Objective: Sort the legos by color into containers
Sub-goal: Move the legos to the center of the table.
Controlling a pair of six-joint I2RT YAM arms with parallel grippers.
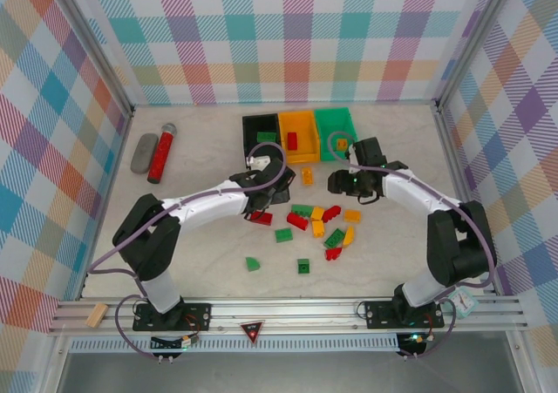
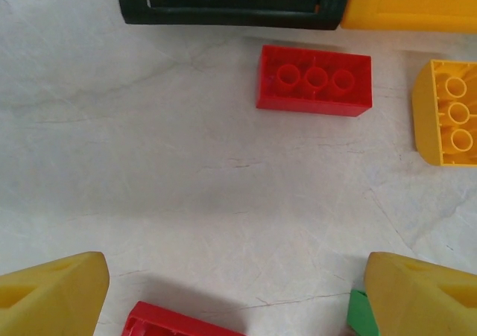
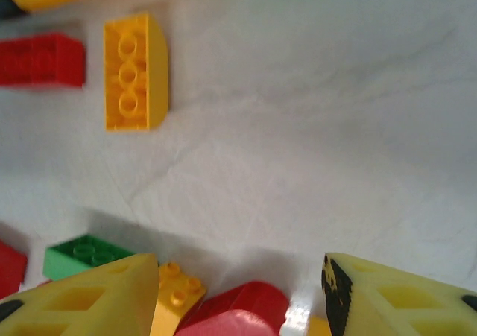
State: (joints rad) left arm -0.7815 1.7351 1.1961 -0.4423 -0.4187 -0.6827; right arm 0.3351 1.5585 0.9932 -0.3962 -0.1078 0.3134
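Three containers [image 1: 301, 114] stand in a row at the far middle of the bench [image 1: 200, 262], touching side to side: black bin [image 1: 247, 132] on the left with one green brick [image 1: 267, 136] inside, orange bin [image 1: 307, 145] in the middle with one red brick [image 1: 292, 140], green bin [image 1: 324, 123] on the right with one yellow-orange brick [image 1: 342, 144]. Legos [image 1: 318, 223], loose: a cluster of red, green and yellow-orange pieces on the bench, nearer the arms than the bins, with two green strays [image 1: 252, 263] lying apart toward the near edge. Left claw [image 2: 235, 276]: open wide and empty, over bare bench just short of the black bin, with an upturned red piece [image 2: 314, 80] ahead and an upturned yellow piece [image 2: 446, 112] off to one side. Right claw [image 3: 240, 265]: fingers apart, gripping nothing, over the cluster, with a rounded red piece [image 3: 238, 310] below the gap. Far left: red cylinder with grey tip [image 1: 161, 153], just beside a grey oval object [image 1: 144, 152].
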